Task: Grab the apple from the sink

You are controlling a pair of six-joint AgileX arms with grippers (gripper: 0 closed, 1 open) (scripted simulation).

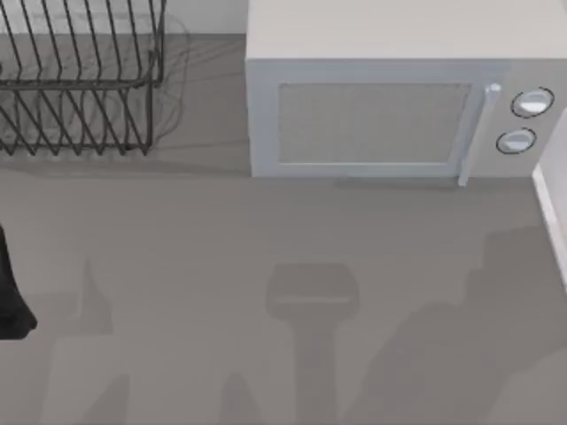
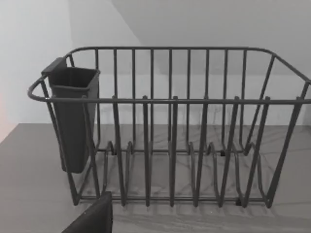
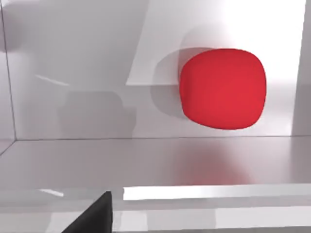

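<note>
The apple [image 3: 222, 88] lies on the shiny sink [image 3: 97, 160] floor.

Grey counter [image 1: 266, 239] with microwave [image 1: 381, 106] and wire dish rack [image 1: 80, 80].

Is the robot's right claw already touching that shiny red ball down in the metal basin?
Apart. In the right wrist view the smooth red ball, the apple, lies on the pale metal sink, and bare metal separates it from the dark finger of the right gripper.

A wire dish rack [image 1: 80, 84] stands left of a microwave [image 1: 390, 106].
</note>
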